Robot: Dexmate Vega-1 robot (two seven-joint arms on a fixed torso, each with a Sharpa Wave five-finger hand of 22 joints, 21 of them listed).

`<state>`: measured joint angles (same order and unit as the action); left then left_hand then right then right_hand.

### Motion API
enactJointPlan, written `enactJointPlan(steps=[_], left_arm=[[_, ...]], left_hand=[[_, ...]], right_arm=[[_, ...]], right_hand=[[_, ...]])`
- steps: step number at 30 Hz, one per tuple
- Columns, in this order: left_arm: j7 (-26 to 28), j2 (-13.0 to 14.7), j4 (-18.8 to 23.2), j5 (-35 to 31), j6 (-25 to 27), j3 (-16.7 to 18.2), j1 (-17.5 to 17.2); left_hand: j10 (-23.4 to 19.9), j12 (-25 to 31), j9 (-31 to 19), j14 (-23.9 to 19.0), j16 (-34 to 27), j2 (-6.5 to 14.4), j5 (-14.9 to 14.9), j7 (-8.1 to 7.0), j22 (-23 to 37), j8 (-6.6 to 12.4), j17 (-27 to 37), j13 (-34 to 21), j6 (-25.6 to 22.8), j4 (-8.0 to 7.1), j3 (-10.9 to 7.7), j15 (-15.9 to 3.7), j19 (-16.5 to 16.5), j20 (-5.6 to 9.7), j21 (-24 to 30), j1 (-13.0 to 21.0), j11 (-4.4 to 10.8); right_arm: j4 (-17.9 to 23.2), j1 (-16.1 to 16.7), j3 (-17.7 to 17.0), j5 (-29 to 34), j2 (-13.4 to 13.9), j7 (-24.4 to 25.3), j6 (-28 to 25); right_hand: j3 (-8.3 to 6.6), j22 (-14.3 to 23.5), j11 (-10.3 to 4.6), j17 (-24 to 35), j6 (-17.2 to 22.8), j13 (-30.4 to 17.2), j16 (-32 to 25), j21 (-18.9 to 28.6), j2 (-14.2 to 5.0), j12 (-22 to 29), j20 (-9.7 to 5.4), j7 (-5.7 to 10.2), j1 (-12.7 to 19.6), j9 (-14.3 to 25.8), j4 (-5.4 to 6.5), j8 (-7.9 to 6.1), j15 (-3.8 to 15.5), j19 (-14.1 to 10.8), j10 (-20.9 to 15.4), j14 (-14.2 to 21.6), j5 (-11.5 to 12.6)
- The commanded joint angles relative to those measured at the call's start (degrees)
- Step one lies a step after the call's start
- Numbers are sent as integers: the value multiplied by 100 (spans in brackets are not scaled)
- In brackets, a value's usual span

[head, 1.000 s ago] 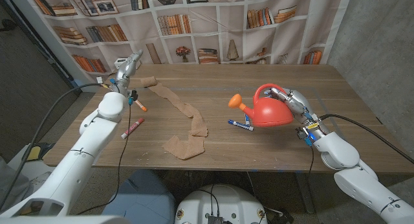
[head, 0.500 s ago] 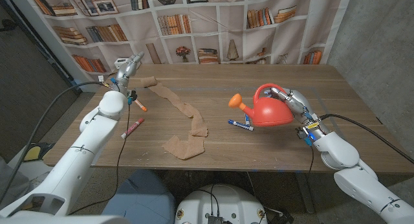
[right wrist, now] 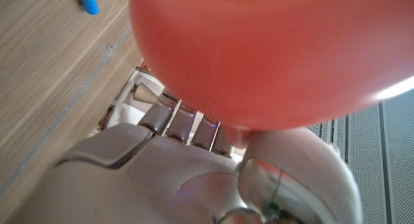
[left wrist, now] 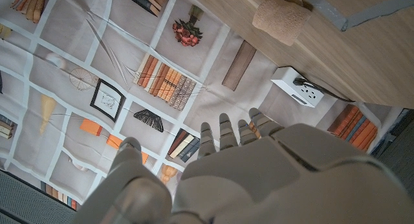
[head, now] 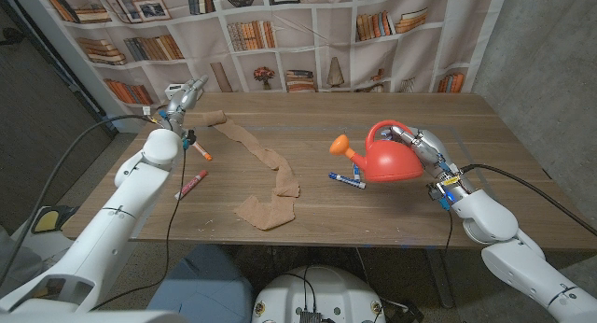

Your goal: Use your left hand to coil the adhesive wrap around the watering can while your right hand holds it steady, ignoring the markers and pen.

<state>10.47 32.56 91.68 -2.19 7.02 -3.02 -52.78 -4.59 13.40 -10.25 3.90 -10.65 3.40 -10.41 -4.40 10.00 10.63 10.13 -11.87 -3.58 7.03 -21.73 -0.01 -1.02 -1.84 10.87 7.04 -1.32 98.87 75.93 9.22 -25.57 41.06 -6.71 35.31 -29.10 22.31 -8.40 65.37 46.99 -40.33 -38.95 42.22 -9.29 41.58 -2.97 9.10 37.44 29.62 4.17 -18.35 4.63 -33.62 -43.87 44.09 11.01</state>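
Right hand (head: pixel 422 146) grips the red watering can (head: pixel 390 156) at right of frame | left hand (head: pixel 187 96), fingers apart and empty, hovers upper left by the far end of the adhesive wrap (head: pixel 264 178) | wrap lies uncoiled on the table (head: pixel 308 220); coiling not begun.

The pale grey left hand (left wrist: pixel 259 166) shows from behind, its fingers (left wrist: pixel 223 130) held straight and a little apart, pointing toward a backdrop printed with white bookshelves (left wrist: pixel 97 56) that carry books, a framed picture and a pot of red flowers. Past the fingertips runs the edge of the light wooden table (left wrist: pixel 362 49), and on it lies the rolled tan end of the fuzzy adhesive wrap (left wrist: pixel 281 20), apart from the hand. A small white socket box (left wrist: pixel 303 88) with a dark cable sits against the backdrop just beside the table's edge.
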Motion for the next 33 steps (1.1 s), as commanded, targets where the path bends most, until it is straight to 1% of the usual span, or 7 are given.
enactJointPlan(steps=[1,9,12,17,29,32,33], left_arm=[[-56,59,29,-222,172,-10,37],[-58,-9,-70,-202,133,31,33],[-41,-15,-81,-243,202,22,30],[-158,22,-180,-267,235,-18,83],[-211,76,-247,-473,518,-80,190],[-214,80,-318,-551,551,-128,249],[-225,106,-365,-593,479,-158,267]], left_hand=[[-5,-14,-12,16,10,46,-27,-70,10,14,21,-10,-7,13,-43,-16,21,19,23,35,31],[-10,-11,-13,21,11,46,-25,-71,10,11,21,-11,2,16,-46,-21,21,21,24,40,29],[-5,-14,-13,24,11,47,-25,-63,10,13,21,-11,-2,16,-47,-30,20,23,25,42,37],[-5,-13,-13,26,11,49,-25,-59,10,18,21,-12,-12,19,-51,-34,20,26,25,47,36],[20,-23,-14,41,14,60,-24,-63,10,15,20,-13,-1,24,-63,-50,22,35,25,63,49],[27,-25,-14,44,14,65,-24,-64,10,15,20,-13,1,25,-68,-49,23,36,25,69,47],[33,-27,-14,44,14,66,-23,-69,10,15,20,-13,3,26,-69,-49,25,40,24,71,51]], right_arm=[[1,63,-32,6,27,7,-6],[36,101,-65,50,59,34,9],[56,119,-80,61,70,57,6],[68,127,-76,59,96,46,-11],[69,129,-69,56,102,58,-25],[73,141,-78,62,103,75,-28],[72,146,-83,61,104,79,-24]], right_hand=[[-39,-13,6,-8,58,-15,31,32,-38,39,-332,-14,-13,28,-27,22,811,37,-45,27,-11],[-47,-31,1,-12,58,9,66,57,-41,25,-329,-20,-24,19,-32,46,811,55,-41,34,-11],[-55,-38,-4,-6,62,0,73,66,-44,29,-326,-20,-23,13,-37,54,815,59,-35,38,-9],[-54,-49,7,-11,59,9,90,77,-43,27,-328,-12,-29,6,-43,70,815,77,-41,46,-11],[-63,-83,9,9,63,6,122,104,-36,30,-325,-12,-45,5,-57,99,810,130,-39,63,-12],[-66,-92,15,13,79,11,130,113,-38,26,-323,-14,-48,6,-61,99,812,132,-36,66,-12],[-66,-95,21,15,81,16,132,116,-39,26,-324,-11,-50,8,-60,99,811,136,-43,68,-12]])
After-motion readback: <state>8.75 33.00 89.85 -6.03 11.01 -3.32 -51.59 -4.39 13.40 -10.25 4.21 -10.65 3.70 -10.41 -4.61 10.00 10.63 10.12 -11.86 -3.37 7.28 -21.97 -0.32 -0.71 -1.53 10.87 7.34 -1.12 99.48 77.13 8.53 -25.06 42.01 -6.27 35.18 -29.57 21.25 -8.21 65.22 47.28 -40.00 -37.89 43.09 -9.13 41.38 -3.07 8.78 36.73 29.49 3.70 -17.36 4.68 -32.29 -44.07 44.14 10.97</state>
